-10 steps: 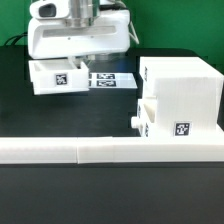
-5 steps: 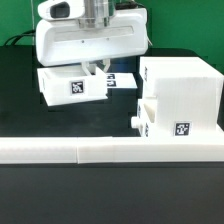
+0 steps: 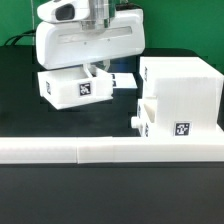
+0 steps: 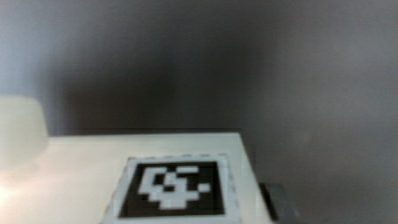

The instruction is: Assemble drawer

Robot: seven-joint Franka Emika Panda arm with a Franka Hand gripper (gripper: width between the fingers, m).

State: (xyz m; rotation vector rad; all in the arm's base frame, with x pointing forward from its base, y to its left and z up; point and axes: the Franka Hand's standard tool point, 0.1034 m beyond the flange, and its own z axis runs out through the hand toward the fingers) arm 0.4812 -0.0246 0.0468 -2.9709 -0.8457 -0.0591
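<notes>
Hanging over the black table in the exterior view, the gripper sat below the arm's large white wrist housing, and its 2 fingers reached down onto the upper edge of 1 small tray. That tray was tilted, with 1 black-and-white tag facing the camera. Contact between the fingers and the tray wall appeared to exist, and the jaws were clamped on the wall. The marker board lay flat on the table just behind the tray, partly hidden by it. The big casing stood on the exterior view's right, well apart from the held tray. A 2nd tray sat in the casing's lower opening, its round knob projecting toward the exterior view's left. 1 tag was visible on the casing's front face. The long low white wall strip ran across the foreground, touching the casing's base.

In the wrist view, the picture was blurred. A white surface of the tray filled the lower area and carried 1 tag. The fingers could not be resolved here.
</notes>
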